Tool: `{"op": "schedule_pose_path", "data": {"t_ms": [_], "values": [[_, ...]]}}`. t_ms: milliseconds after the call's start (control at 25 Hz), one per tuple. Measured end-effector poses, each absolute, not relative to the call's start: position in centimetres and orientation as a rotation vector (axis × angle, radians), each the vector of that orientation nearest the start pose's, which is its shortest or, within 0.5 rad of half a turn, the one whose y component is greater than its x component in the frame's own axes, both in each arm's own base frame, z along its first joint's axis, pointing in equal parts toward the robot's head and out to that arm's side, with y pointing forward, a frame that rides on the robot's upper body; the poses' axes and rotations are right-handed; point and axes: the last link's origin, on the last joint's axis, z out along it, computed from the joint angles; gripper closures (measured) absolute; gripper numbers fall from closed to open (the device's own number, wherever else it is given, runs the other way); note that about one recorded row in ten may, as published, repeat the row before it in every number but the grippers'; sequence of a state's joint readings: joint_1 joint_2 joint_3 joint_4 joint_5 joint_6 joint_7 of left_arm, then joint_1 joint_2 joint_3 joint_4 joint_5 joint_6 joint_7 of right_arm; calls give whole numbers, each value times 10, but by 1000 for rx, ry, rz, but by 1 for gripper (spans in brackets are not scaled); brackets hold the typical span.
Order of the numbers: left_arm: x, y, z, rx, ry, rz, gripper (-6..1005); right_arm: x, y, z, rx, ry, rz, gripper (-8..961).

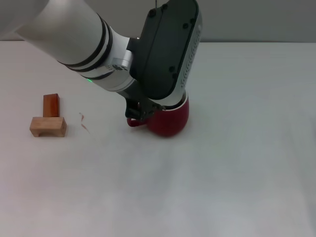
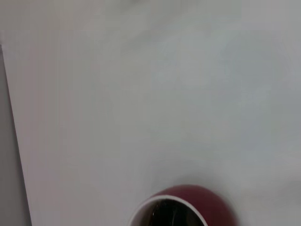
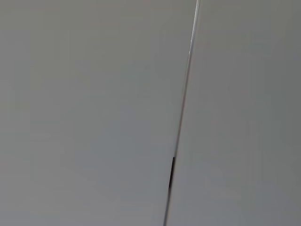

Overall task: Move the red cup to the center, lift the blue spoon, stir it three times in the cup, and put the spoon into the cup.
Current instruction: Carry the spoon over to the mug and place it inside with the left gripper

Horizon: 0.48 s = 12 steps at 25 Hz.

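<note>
Centrally, on a plain white table (image 1: 237,173), a rounded dark red ceramic mug (image 1: 170,121) is standing upright, and it is the largest object in view. Its small loop handle (image 1: 132,122) is sticking out toward the robot's left side.

From the upper left of the head view, the robot's thick white left arm (image 1: 74,34) is reaching in, ending in a dark grey wrist housing that is covering the top of the mug. Below the housing, the left tool (image 1: 139,111) is sitting right at the handle side of the mug, with its dark fingers (image 1: 143,109) showing just above the handle. They are so close to the handle and rim that they appear to be touching, but whether they are gripping the mug, and how far apart they are, cannot be told.

Looking down from the left wrist, the mug's pale rim (image 2: 141,209) and dark inside (image 2: 164,214) are showing at the edge of the picture, with bare white table beyond.

Well apart from the mug, far toward the robot's left, two small wooden blocks are lying on the table: a pale arch-shaped block (image 1: 48,126) and a reddish-brown rectangular block (image 1: 51,105) touching it behind. A small reddish mark (image 1: 84,122) is lying on the table just beside them.

From the right wrist, only flat grey surfaces are showing, and the right tool is out of sight.
</note>
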State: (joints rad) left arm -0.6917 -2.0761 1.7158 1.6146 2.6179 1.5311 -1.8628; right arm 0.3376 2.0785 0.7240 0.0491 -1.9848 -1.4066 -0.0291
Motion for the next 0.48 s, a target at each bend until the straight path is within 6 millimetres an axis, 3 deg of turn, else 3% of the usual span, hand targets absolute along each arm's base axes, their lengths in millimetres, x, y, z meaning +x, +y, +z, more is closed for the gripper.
{"op": "schedule_pose_path", "data": {"t_ms": [480], "values": [[-77, 340, -50, -2723, 799, 630, 855, 372, 279, 35, -1355, 357, 519, 231]]}}
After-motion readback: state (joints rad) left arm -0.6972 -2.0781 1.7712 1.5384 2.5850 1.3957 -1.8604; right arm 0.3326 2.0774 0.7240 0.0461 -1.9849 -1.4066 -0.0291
